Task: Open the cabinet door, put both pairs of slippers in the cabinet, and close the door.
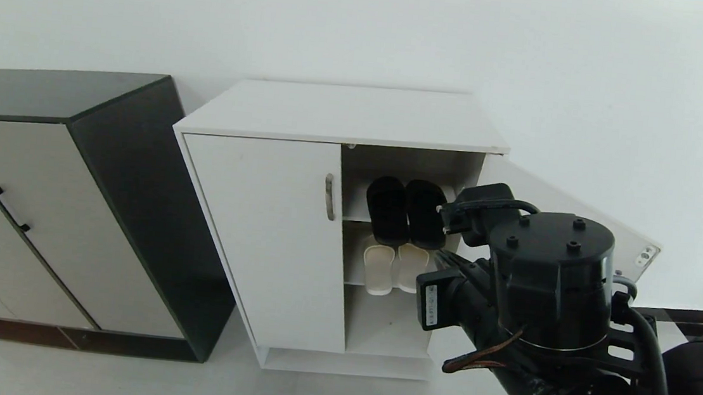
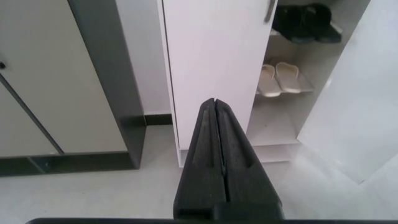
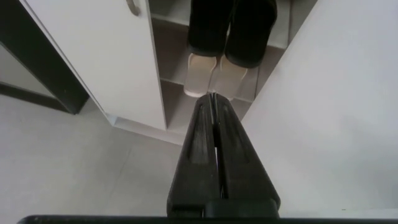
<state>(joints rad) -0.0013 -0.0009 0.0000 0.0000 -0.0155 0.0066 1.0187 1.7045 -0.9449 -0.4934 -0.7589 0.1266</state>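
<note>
2 black slippers (image 1: 406, 212) sit side by side on the top shelf of the white cabinet (image 1: 346, 114), with 2 white slippers (image 1: 391, 266) on the shelf just below, toes overhanging the edge. The bottom shelf's back is in shadow.

The right door (image 3: 323, 93) stands swung open; the left door (image 1: 265, 234) is closed, its handle (image 1: 328, 197) beside the gap. A dark cabinet (image 1: 122, 203) stands just left.

The right tool (image 3: 215, 99) is pinched closed on nothing, outside the opening and aimed at the white pair. The right arm (image 1: 547, 285) covers part of the open door. The left tool (image 2: 215, 102), also clamped together and empty, hangs well back over the floor (image 2: 93, 193), facing the closed door.
</note>
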